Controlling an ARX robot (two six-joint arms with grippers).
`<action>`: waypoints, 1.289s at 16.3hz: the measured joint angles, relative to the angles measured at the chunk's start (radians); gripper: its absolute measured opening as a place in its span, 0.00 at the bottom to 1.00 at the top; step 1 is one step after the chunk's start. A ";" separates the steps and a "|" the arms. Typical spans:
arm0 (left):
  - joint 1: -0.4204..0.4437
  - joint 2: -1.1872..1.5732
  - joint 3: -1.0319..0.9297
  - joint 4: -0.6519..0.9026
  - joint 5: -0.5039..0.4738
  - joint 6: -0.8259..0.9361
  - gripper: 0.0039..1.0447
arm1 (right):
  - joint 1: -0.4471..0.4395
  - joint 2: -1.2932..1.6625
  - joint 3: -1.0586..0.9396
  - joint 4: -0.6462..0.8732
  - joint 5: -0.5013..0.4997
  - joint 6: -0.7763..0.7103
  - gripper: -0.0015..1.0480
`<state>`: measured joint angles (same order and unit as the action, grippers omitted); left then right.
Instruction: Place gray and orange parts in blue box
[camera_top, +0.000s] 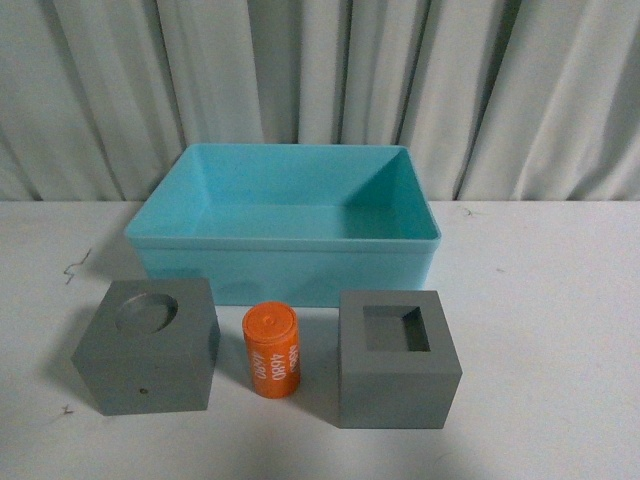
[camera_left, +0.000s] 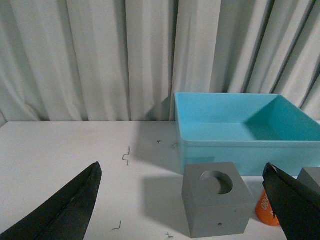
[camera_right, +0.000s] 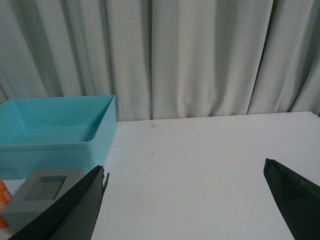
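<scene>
Three parts stand in a row on the white table in front of the blue box (camera_top: 285, 245), which is empty. At the left is a gray cube with a round recess (camera_top: 148, 345), in the middle an upright orange cylinder (camera_top: 272, 352) with white digits, at the right a gray cube with a square recess (camera_top: 397, 360). Neither arm shows in the front view. My left gripper (camera_left: 182, 172) is open, short of the round-recess cube (camera_left: 216, 205). The right gripper (camera_right: 185, 172) is open over bare table, with the square-recess cube (camera_right: 42, 192) beside one finger.
A white pleated curtain (camera_top: 320, 90) hangs right behind the table. Small dark marks (camera_top: 72, 268) dot the tabletop at the left. In the wrist views the box rim (camera_left: 240, 142) and its near corner (camera_right: 102, 142) stand beyond the cubes.
</scene>
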<state>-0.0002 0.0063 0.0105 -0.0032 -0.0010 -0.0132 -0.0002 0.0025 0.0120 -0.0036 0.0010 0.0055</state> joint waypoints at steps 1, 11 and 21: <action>0.000 0.000 0.000 0.000 0.000 0.000 0.94 | 0.000 0.000 0.000 0.000 0.000 0.000 0.94; 0.000 0.000 0.000 0.000 0.000 0.000 0.94 | 0.000 0.000 0.000 0.000 0.000 0.000 0.94; 0.000 0.000 0.000 0.000 0.000 0.000 0.94 | 0.000 0.000 0.000 0.000 0.000 0.000 0.94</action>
<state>-0.0002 0.0063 0.0105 -0.0032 -0.0010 -0.0132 -0.0002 0.0025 0.0120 -0.0036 0.0010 0.0055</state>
